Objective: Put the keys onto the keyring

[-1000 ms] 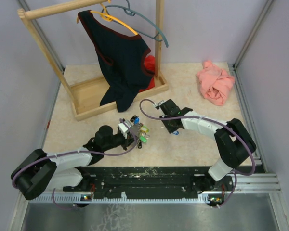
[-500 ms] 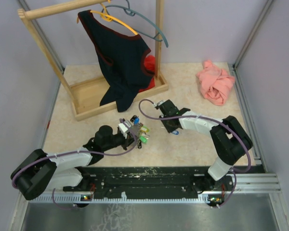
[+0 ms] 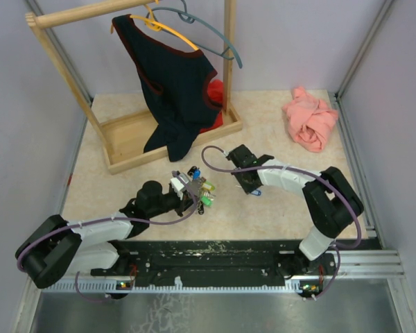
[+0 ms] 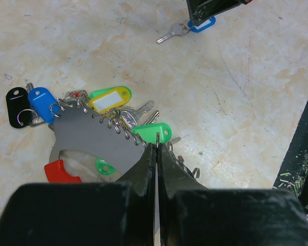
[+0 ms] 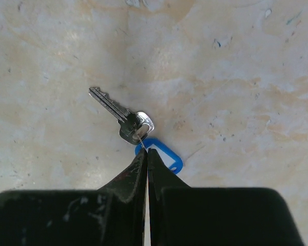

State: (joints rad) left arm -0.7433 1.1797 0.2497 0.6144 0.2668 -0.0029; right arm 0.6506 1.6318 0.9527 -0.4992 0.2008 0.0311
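The left gripper (image 4: 157, 147) was clamped on the grey plate (image 4: 87, 134) carrying tagged keys (image 4: 141, 108). The right gripper (image 5: 145, 151) pinched the ring (image 5: 139, 135) of a loose blue-tagged key (image 5: 113, 109).

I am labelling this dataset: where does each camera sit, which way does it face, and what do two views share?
Top external: above and behind the robot, looking down on the table; left arm, right arm, left gripper and right gripper show.
Left wrist: on the left arm, facing forward-down past its closed fingers at the key holder.
Right wrist: on the right arm, facing down past its closed fingers at the blue-tagged key.
Shared: both wrist views show that key.
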